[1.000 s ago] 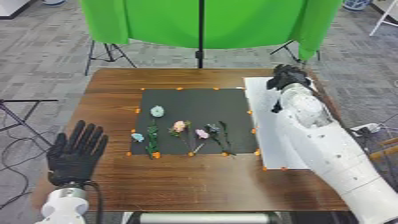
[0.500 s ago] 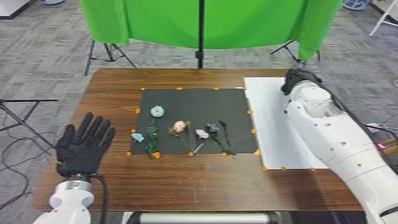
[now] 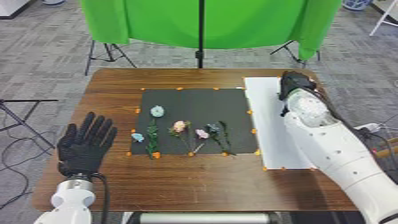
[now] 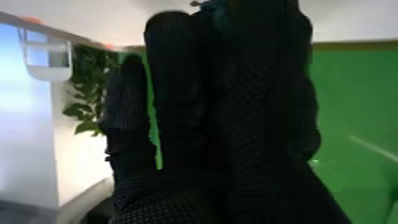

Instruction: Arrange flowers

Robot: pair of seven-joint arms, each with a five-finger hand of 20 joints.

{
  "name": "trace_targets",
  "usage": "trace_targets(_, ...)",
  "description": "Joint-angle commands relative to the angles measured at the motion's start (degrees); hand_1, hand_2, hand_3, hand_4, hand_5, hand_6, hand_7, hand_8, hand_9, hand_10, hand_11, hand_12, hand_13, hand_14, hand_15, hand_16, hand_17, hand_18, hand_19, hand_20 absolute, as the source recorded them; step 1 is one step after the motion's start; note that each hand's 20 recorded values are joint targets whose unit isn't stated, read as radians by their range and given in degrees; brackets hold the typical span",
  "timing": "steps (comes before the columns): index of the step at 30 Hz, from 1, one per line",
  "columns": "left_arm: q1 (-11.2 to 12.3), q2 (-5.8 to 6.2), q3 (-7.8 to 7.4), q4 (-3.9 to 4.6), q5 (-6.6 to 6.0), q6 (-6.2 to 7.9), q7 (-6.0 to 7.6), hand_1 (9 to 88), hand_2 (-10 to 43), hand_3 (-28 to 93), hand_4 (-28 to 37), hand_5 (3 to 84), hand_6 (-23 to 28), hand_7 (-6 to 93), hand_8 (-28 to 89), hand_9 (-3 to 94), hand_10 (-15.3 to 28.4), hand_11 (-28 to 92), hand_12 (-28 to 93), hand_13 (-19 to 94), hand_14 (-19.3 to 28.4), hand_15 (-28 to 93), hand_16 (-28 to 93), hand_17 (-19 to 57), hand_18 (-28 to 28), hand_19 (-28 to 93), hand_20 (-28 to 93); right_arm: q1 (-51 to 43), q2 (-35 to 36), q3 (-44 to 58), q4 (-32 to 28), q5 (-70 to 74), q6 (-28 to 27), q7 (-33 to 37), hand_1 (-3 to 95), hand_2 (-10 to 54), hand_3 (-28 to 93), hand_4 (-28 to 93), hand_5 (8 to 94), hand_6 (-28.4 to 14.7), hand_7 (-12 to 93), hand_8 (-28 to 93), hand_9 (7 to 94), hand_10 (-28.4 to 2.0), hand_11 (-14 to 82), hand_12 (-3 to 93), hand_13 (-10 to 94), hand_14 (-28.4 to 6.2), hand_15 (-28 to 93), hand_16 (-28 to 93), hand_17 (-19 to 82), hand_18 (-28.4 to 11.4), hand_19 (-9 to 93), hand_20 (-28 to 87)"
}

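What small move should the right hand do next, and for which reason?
If it holds nothing, which I cannot tell, the right hand should probably ease left toward the green sprig. The hand is at the far end of the white sheet, while this sprig lies on the black mat, nearest to the sheet among the stems there.

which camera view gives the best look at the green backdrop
The head view: it shows the green backdrop hanging beyond the table, with its lower hem and a dark pole in front. In the right wrist view, the right hand covers part of it.
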Motion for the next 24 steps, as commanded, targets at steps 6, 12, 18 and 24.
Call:
trace_targets(6,2.8,-0.91,-1.06,-0.36,0.28,-0.14,-0.09,25.8,18.4,77,-28.3,42.5,9.4,10.7,-10,38.9,15.7,22,10,31,16.6,41,-8,-6.9,14.2,39,15,-16.0,8.0,1.5,-27.6,2.5,-0.4,-2.5,94.6,-9.5,-28,31,67.1,-0.3,49,-5,79.1,-10.7,22.1,44.2,69,-6.0,47,38,33,-21.8,81,34)
trace_targets(12,2.3,-0.97,-1.16,-0.16,0.40,0.19,-0.46,25.8,18.4,77,-28.3,42.5,9.4,10.7,-10,38.9,15.7,22,10,31,16.6,41,-8,-6.9,14.2,39,15,-21.8,7.9,0.4,-35.3,3.0,-2.8,-4.0,94.3,-9.5,-28,30,65.8,-0.8,48,-5,77.3,-10.6,22.0,42.9,68,-6.0,48,37,32,-21.9,81,33)
trace_targets(18,1.9,-1.05,-1.07,0.01,0.69,-0.02,-1.11,25.8,18.3,77,-28.3,42.6,9.4,10.7,-10,39.0,15.7,22,10,31,16.6,41,-8,-6.9,14.2,39,15,-22.0,7.7,-1.8,-34.8,0.8,-3.5,-6.3,94.0,-9.5,-28,30,65.3,-0.9,47,-5,76.7,-10.6,21.9,42.2,67,-6.1,48,36,32,-22.0,81,33)
trace_targets(24,2.2,-0.85,-1.22,-0.14,1.52,1.07,-1.45,25.9,18.4,77,-28.3,42.6,9.4,10.7,-10,39.0,15.8,22,10,31,16.7,42,-8,-7.0,14.2,39,15,-23.8,7.9,-1.1,-36.3,0.7,-4.8,-6.4,93.1,-9.5,-28,30,63.6,-1.0,41,-7,74.9,-10.8,18.9,39.8,66,-6.3,49,35,32,-21.9,81,32)
